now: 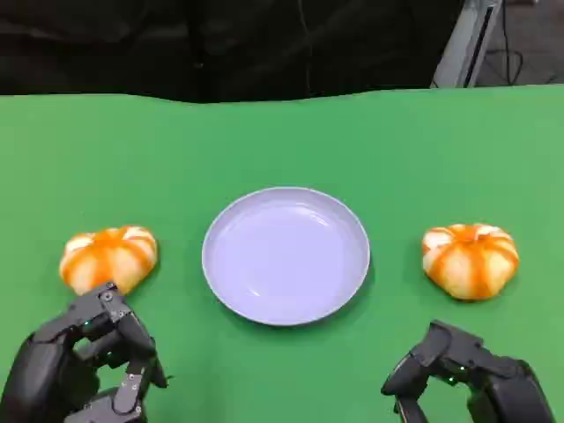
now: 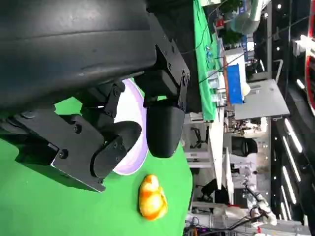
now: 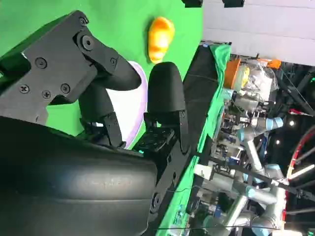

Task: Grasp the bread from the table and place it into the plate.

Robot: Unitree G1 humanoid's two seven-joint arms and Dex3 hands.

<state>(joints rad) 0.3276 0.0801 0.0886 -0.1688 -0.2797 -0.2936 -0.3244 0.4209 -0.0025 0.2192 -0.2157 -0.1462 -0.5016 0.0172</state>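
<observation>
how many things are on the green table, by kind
bread: 2, one by the left hand, one ahead of the right hand
plate: 1, pale lilac, nothing in it, between the two breads
total: 3

A robotics lab: a green-clothed table (image 1: 282, 132); robot arms (image 3: 256, 147) on cluttered benches (image 2: 231, 83); ceiling strip lights (image 2: 290, 147).
</observation>
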